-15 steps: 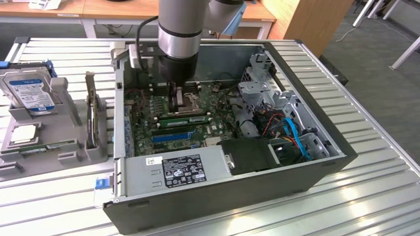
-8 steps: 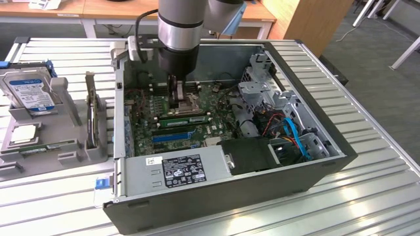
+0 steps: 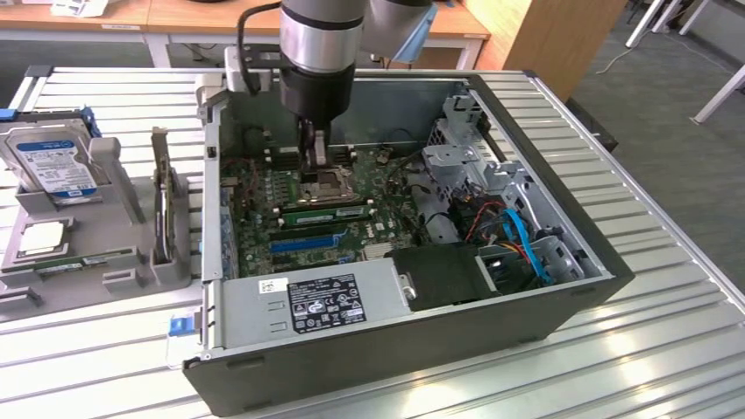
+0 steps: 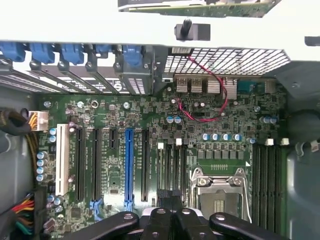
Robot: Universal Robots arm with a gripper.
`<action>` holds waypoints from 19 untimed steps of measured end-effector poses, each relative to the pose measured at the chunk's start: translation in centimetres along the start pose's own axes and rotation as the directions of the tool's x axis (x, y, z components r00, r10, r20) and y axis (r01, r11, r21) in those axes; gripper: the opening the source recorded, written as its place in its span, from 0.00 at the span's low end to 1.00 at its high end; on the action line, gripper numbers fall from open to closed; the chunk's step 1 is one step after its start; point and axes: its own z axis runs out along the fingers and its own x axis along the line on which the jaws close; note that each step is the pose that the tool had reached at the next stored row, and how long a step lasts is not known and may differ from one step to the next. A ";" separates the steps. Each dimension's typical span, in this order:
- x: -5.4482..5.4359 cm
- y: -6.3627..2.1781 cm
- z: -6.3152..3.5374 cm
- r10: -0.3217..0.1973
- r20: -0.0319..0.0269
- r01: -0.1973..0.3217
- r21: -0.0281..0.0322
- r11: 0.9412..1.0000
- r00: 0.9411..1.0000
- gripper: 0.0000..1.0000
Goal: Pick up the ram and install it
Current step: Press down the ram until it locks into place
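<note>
Ram (image 3: 326, 210): in the exterior view I see a long green stick at the centre of the frame, lying along the slots just below the socket (image 3: 327, 184) and above the blue slot (image 3: 305, 245). I cannot tell whether it is fully seated, or whether it touches my fingers.

My gripper (image 3: 316, 178) hangs down from the upper centre of the frame into the open case (image 3: 547, 305), with its tip low over the motherboard (image 3: 262, 205) near the socket and the ram. My jaws are clenched tight together. In the wrist view my gripper (image 4: 170, 201) is dark and narrow, over the black slots (image 4: 172, 165) that run between the blue slot (image 4: 129, 165) and the socket (image 4: 219, 192). Nothing is pinched between the fingers.

More black slots (image 4: 267, 175) stand on the far side of the socket from my gripper. A white slot (image 4: 63, 160) stands beyond the blue slot, and a red wire (image 4: 210, 107) loops over the board near the rear ports.

The case lies on its side on a ribbed metal table (image 3: 652, 349), at the centre and right of the exterior frame. Its power supply (image 3: 314, 301), with a black label, sits at the lower centre. Blue cables (image 3: 529, 249) curl at the right.

At the left of the frame a grey holder (image 3: 122, 275) stands apart from the case, with a hard drive (image 3: 52, 161) propped in it at the upper left.
</note>
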 end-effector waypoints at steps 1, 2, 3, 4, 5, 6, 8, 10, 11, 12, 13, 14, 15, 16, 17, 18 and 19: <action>0.0 0.01 -0.24 0.000 0.000 0.000 0.000 1.000 1.000 0.10; 0.0 0.01 -0.48 0.000 0.000 0.000 0.000 1.000 1.000 0.10; 0.0 0.02 -0.70 0.000 0.000 0.000 0.000 1.000 1.000 0.10; 0.0 0.02 -0.91 0.000 0.000 0.000 0.000 1.000 1.000 0.10; 0.0 0.03 -1.14 0.000 0.000 0.000 0.000 1.000 1.000 0.10; 0.0 0.04 -1.33 0.000 0.000 0.000 0.000 1.000 1.000 0.10; -0.1 0.05 -1.69 0.000 0.000 0.000 0.000 1.000 1.000 0.10; -0.1 0.06 -2.05 0.000 0.000 0.000 0.000 1.000 1.000 0.10; -0.1 0.06 -2.24 0.000 0.000 0.000 0.000 1.000 1.000 0.10; -0.1 0.07 -2.42 0.000 0.000 0.000 0.000 1.000 1.000 0.10; -0.1 0.07 -2.60 0.000 0.000 0.000 0.000 1.000 1.000 0.10; -0.1 0.07 -2.77 0.000 0.000 0.000 0.000 1.000 1.000 0.10; -0.1 0.08 -2.93 0.000 0.000 0.000 0.000 1.000 1.000 0.10; -0.1 0.08 -3.09 0.000 0.000 0.000 0.000 1.000 1.000 0.10; -0.1 0.09 -3.25 0.000 0.000 0.000 0.000 1.000 1.000 0.10; -0.1 0.09 -3.41 0.000 0.000 0.000 0.000 1.000 1.000 0.10; -0.1 0.10 -3.56 0.000 0.000 0.000 0.000 1.000 1.000 0.10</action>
